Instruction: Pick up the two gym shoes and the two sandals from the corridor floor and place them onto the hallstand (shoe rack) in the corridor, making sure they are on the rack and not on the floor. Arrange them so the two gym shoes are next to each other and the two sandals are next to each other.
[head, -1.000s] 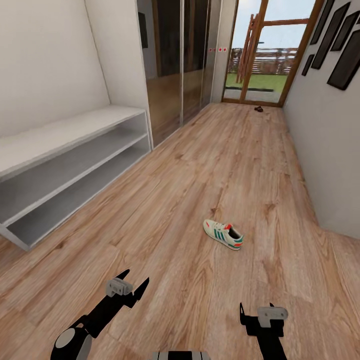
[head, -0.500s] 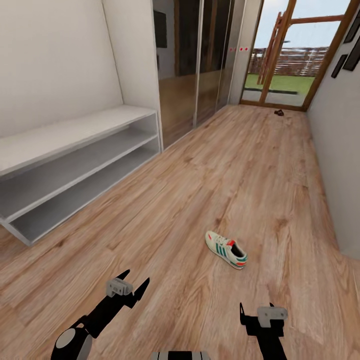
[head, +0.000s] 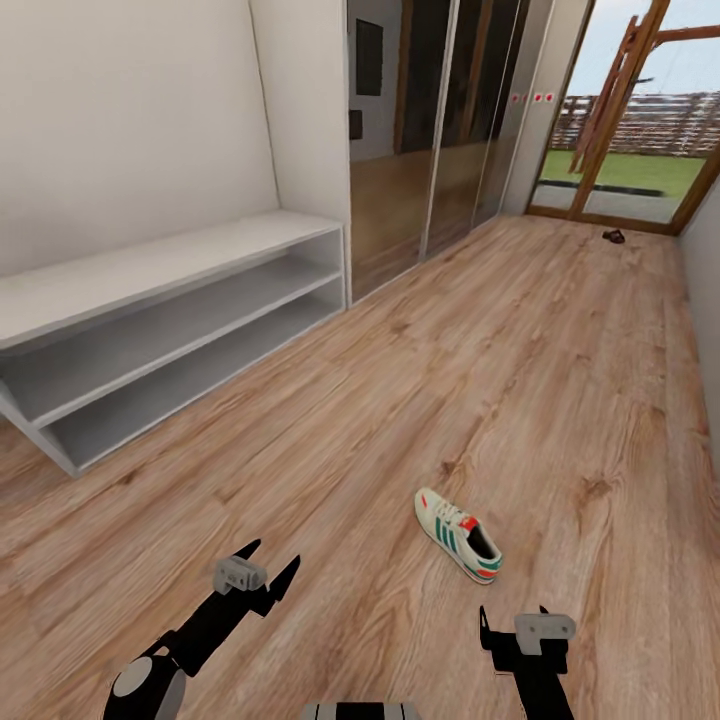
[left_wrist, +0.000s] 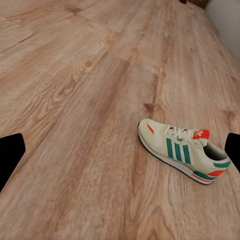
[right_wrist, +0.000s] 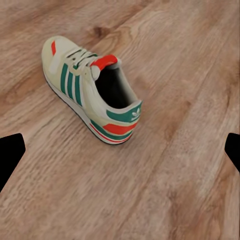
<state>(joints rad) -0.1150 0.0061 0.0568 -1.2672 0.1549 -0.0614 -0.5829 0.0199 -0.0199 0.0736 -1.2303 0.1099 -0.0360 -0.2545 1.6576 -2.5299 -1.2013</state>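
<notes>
One cream gym shoe (head: 458, 534) with green stripes lies on the corridor floor (head: 330, 440), a short way ahead of my right gripper (head: 512, 622). It also shows in the left wrist view as the gym shoe (left_wrist: 182, 150) and in the right wrist view as the gym shoe (right_wrist: 92, 87). Both my left gripper (head: 268, 565) and the right one are open and empty, low over the planks. A small dark thing (head: 613, 237), perhaps a sandal, lies far down the corridor by the glass door. The pale hallstand (head: 150, 330) stands at the left with its shelves bare.
Mirrored sliding doors (head: 440, 140) line the left wall past the hallstand. A glass door (head: 640, 140) to a garden closes the far end. A white wall (head: 705, 300) runs along the right side. Wide open floor lies between me and the rack.
The whole picture has shifted right and down as the camera turned left. The hallstand and shoe sit differently in frame because of that and my drive forward. Both grippers keep their pose.
</notes>
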